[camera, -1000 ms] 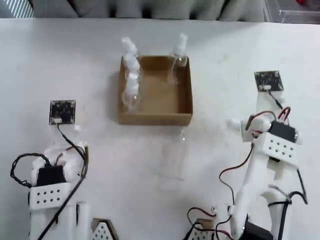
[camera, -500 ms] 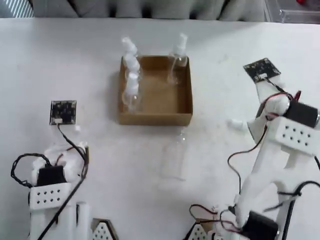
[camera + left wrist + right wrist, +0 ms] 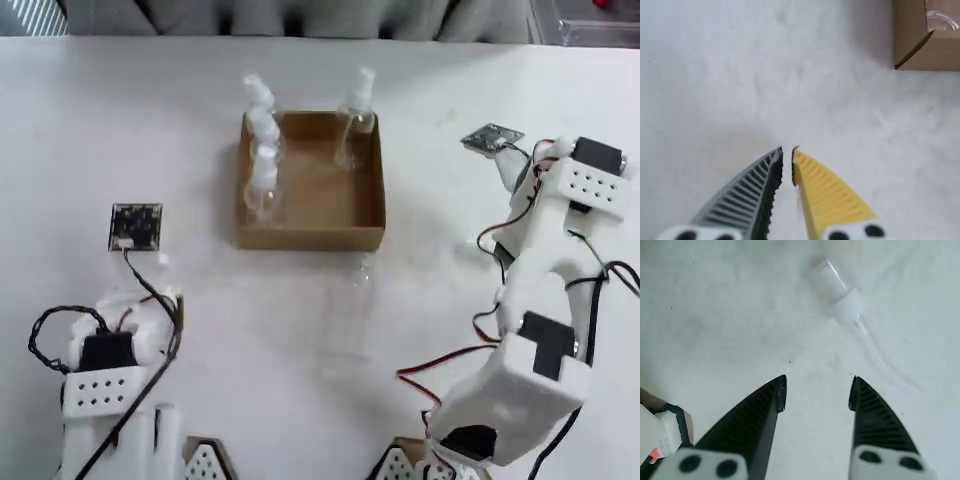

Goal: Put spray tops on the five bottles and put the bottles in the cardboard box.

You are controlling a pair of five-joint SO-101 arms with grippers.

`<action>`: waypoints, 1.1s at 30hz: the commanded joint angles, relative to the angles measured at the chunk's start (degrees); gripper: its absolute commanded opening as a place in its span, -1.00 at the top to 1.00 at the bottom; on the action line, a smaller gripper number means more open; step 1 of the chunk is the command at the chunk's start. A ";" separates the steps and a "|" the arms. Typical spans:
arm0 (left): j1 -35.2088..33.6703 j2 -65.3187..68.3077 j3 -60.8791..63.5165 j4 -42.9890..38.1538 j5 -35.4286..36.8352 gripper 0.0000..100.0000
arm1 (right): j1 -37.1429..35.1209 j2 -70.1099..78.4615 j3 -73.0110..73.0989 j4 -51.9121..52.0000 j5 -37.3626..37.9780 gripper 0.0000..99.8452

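The cardboard box [image 3: 312,236] stands mid-table and holds several clear bottles with spray tops: three along one wall [image 3: 262,178] and one in the far corner [image 3: 354,122]. An uncapped clear bottle [image 3: 349,310] lies on the table in front of the box. A loose white spray top [image 3: 839,291] with its thin tube lies on the table just beyond my right gripper [image 3: 817,382], which hovers open and holds nothing. My left gripper [image 3: 787,151] is shut and empty above bare table, with a box corner [image 3: 920,47] farther off.
The right arm [image 3: 545,250] rears high over the table's right side, trailing red and black wires. The left arm [image 3: 105,365] sits low at the front left. Small circuit boards [image 3: 134,227] ride on each arm. The table's far edge runs behind the box.
The right arm has lifted and swung its gripper end slightly left, and its base link now looms large. The left arm shifted only slightly. Bottles and box stayed put.
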 commanded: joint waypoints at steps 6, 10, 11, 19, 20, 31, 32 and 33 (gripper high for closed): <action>0.92 -1.01 -0.35 -1.14 -0.88 0.91 | -2.24 8.66 -12.22 1.63 10.73 0.64; 0.92 -0.92 -0.26 -1.14 -0.88 0.91 | -3.21 13.58 -16.26 1.63 14.15 0.64; 0.92 -0.92 -0.26 -1.14 -0.88 0.91 | -3.30 14.64 -17.41 1.63 15.30 0.64; 0.92 -0.92 -0.26 -1.14 -4.48 0.91 | -3.47 23.60 -23.38 1.63 18.81 0.64; 0.92 -0.92 0.00 -1.14 -4.40 0.91 | -3.56 24.66 -23.82 1.63 18.81 0.64; 3.30 -0.92 0.35 -1.14 -4.84 0.91 | -3.56 25.54 -24.09 1.89 18.90 0.64; 3.30 -0.92 0.35 -1.14 -4.84 0.91 | -3.30 24.92 -22.77 1.89 18.90 0.64; 3.30 -0.92 0.35 -1.14 -4.84 0.91 | -3.30 24.13 -21.36 1.89 18.90 0.64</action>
